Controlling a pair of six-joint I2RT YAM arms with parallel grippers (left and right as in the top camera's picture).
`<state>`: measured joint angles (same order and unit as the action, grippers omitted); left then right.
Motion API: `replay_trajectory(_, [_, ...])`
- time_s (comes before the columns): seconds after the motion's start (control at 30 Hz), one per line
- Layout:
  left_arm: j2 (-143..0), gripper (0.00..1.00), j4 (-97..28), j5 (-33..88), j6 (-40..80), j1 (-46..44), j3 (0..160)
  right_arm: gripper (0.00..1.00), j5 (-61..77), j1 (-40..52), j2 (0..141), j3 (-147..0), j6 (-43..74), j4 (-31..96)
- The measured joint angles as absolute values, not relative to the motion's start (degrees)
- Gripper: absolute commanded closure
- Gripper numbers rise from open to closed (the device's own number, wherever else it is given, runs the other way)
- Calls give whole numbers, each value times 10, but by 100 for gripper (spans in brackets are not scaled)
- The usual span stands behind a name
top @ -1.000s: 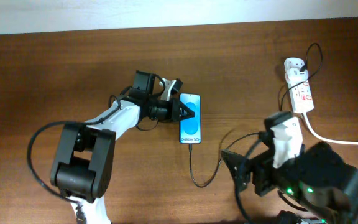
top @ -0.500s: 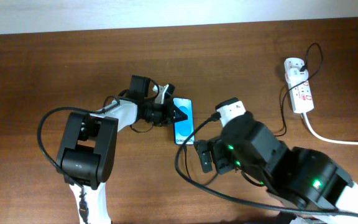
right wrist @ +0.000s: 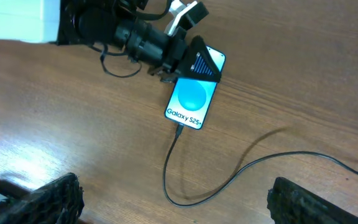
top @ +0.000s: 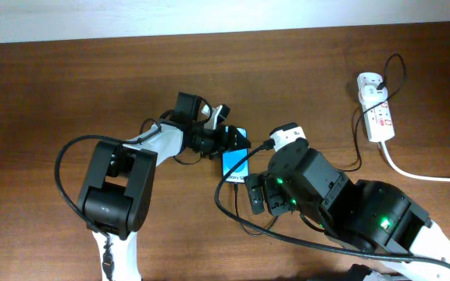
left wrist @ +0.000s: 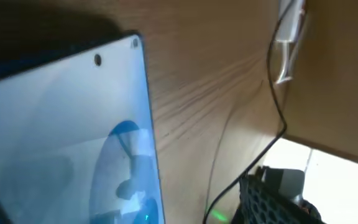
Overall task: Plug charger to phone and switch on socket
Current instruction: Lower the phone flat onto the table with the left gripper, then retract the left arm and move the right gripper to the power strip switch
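The phone (top: 234, 161) (right wrist: 191, 102) lies screen up and slightly turned on the wooden table, and its blue screen fills the lower left of the left wrist view (left wrist: 61, 137). The charger (right wrist: 185, 198) (top: 355, 144) is plugged into the phone's bottom end. It loops toward me, then runs right to the socket (top: 376, 109) at the far right. My left gripper (top: 233, 140) (right wrist: 194, 62) sits over the phone's top end with its jaws parted. Whether it touches the phone I cannot tell. My right gripper (right wrist: 176, 202) (top: 258, 197) hangs open above the cable loop, just below the phone, holding nothing.
The socket's thick white cord (top: 420, 173) runs off the right edge. My right arm's bulky body (top: 342, 211) covers the table's lower right. Robot cables (top: 61, 195) loop beside the left arm. The table's back edge (top: 225, 35) meets a pale wall.
My right arm swung in from the lower right to beside the phone. The phone shifted toward me and turned a little. My left gripper, shut before, has parted its jaws.
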<state>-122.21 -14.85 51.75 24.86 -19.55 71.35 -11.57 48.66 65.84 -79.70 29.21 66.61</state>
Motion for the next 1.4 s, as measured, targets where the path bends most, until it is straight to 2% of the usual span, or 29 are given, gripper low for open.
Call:
replay_trajectory(0.17, [-1212, 22, -319, 448, 224, -197, 767, 2, -116, 487, 658, -797, 309, 667])
replay_trajectory(0.3, [-1212, 18, -396, 392, 210, -198, 805, 2, -116, 487, 658, -797, 326, 667])
replay_trajectory(0.37, [-1212, 18, -406, 363, 208, -198, 817, 2, -116, 487, 659, -797, 334, 667])
replay_trajectory(0.43, [-1213, 13, -403, 349, 207, -201, 822, 2, -116, 487, 659, -797, 351, 662])
replay_trajectory(0.57, [-1215, 12, -374, 324, 205, -220, 834, 2, -116, 487, 660, -797, 386, 625])
replay_trajectory(0.63, [-1215, 0, -370, 317, 205, -228, 837, 1, -116, 487, 663, -797, 390, 625])
replay_trajectory(0.73, [-1215, 0, -370, 308, 194, -231, 844, 2, -123, 487, 674, -797, 393, 594])
replay_trajectory(0.77, [-1215, 0, -371, 306, 192, -230, 845, 9, -126, 487, 677, -797, 393, 584])
replay_trajectory(0.87, [-1215, 0, -400, 295, 185, -223, 856, 41, -133, 487, 681, -797, 395, 576])
replay_trajectory(1.03, [-1211, 0, -506, 253, 149, -196, 939, 78, -157, 452, 685, -797, 411, 618])
replay_trajectory(1.1, [-1190, 0, -535, 222, 128, -189, 968, 94, -168, 390, 686, -797, 423, 672])
replay_trajectory(1.23, [-1042, 0, -508, 141, 108, -172, 999, 96, -178, 237, 688, -797, 462, 728])
replay_trajectory(1.4, [-877, 0, -517, 10, 102, -164, 1022, 96, -123, -12, 712, -797, 478, 651])
